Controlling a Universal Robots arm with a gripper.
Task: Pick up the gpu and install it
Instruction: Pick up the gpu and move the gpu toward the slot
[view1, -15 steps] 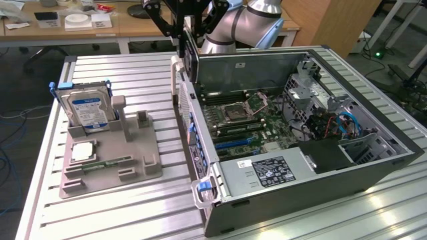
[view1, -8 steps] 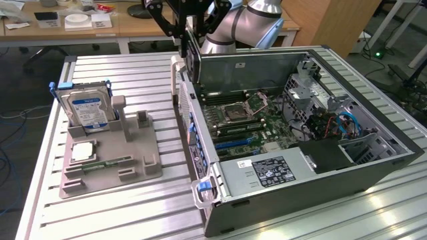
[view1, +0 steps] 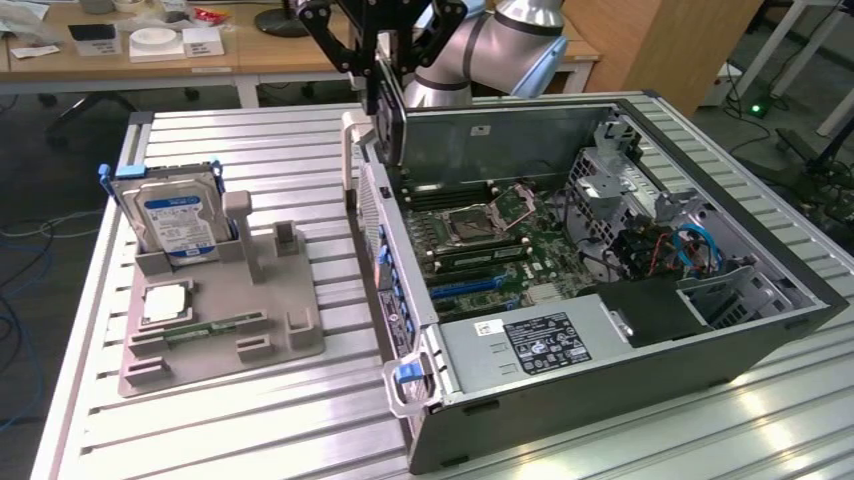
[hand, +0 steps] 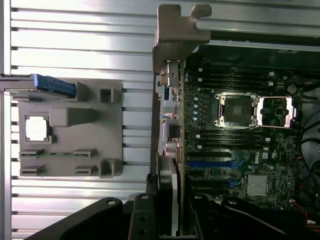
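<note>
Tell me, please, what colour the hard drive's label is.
The hard drive's label is blue and white; the exterior view shows it best.

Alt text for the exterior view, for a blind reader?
The gripper holds the gpu on edge above the open computer case, at its side facing a grey holder. A hard drive stands in that holder, on the exterior view's left.

The gripper (hand: 169, 216) holds the gpu (hand: 172, 50) on its edge, between the green board (hand: 210, 150) in the case (hand: 260, 25) and the grey tray (hand: 107, 135).
</note>
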